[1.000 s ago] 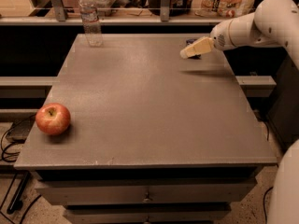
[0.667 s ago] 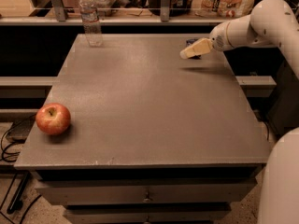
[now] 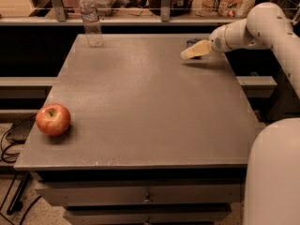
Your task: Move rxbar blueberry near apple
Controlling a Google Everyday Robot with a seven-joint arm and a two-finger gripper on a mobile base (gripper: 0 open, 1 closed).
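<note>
The red apple [image 3: 53, 119] with yellowish patches sits stem-up near the table's [image 3: 140, 102] front left edge. The dark blue bar [image 3: 191, 42] lies at the far right, just behind the gripper [image 3: 187, 54].

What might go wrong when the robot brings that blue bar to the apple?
The bar lies by the far edge of the table, partly behind the gripper; a clumsy grab might push it off. The apple sits close to the left edge; a nudge could roll it off.
</note>
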